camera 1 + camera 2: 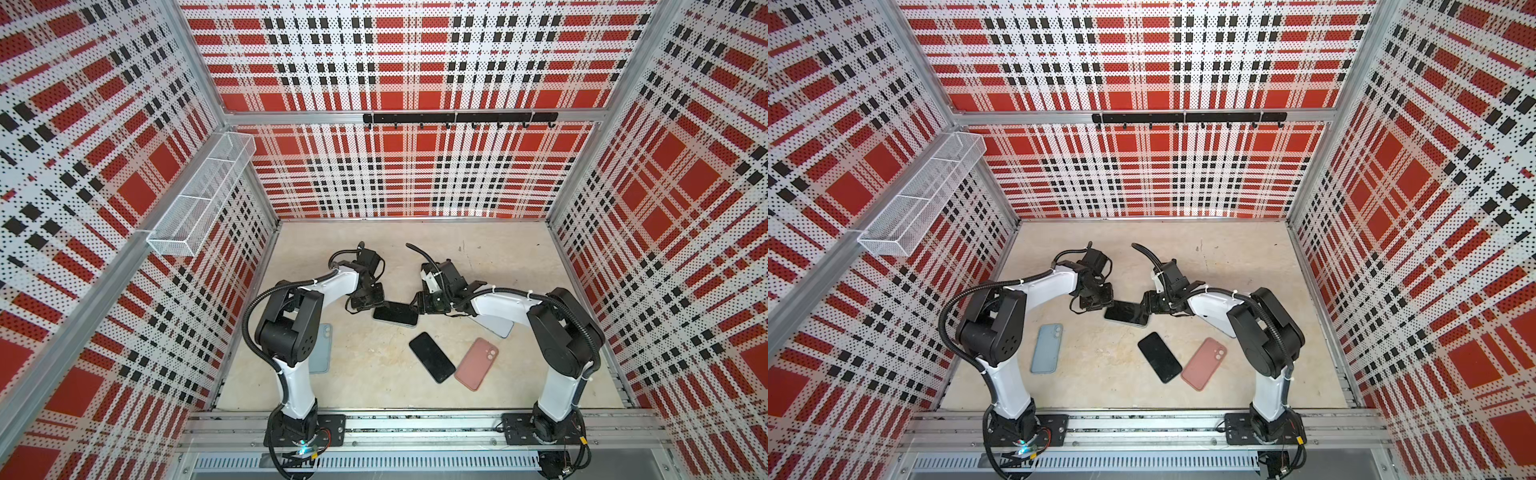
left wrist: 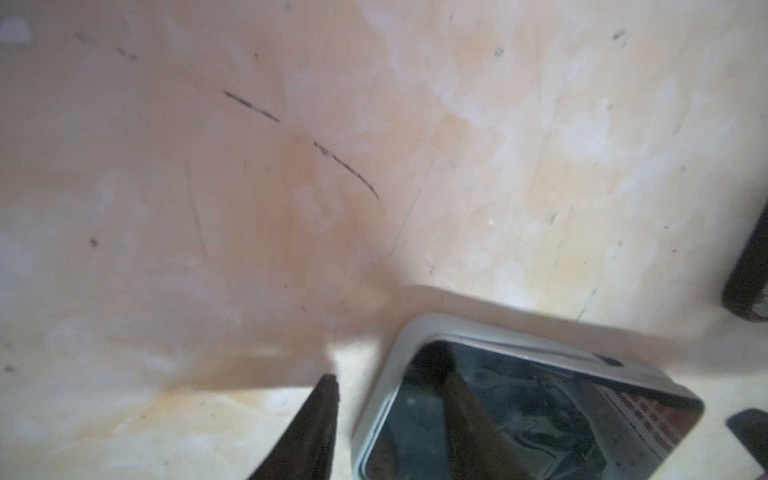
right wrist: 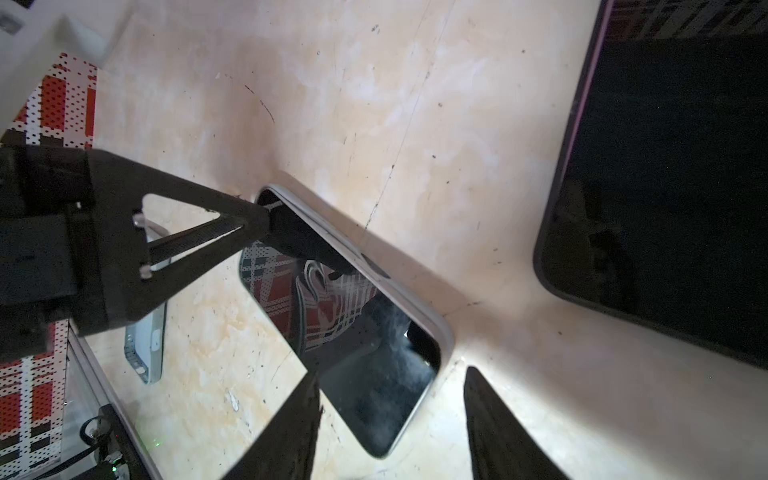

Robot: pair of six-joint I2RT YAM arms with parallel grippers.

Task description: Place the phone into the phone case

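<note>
In both top views the arms are meeting over the middle of the worktop (image 1: 374,386), where the phone (image 1: 395,314) is lying screen up. The left tool (image 1: 370,305) is standing at one short end, the right tool (image 1: 419,307) at the other. Nearer the arm bases, a black phone (image 1: 432,357) is lying just beside a pink case (image 1: 476,363) turned back up. A blue-grey case (image 1: 1047,348) is lying by the left arm.

In the left wrist view the phone is sitting inside a light grey phone case (image 2: 417,330). The left tool is standing open. One finger (image 2: 320,415) is hanging over bare worktop, clear of the rim, and the other is reaching over the screen.

In the right wrist view the right tool (image 3: 392,374) is straddling the cased phone's end with its jaws apart. One finger is overlapping a long edge and the other is sitting just beside the corner. They are not pinching it yet.
</note>
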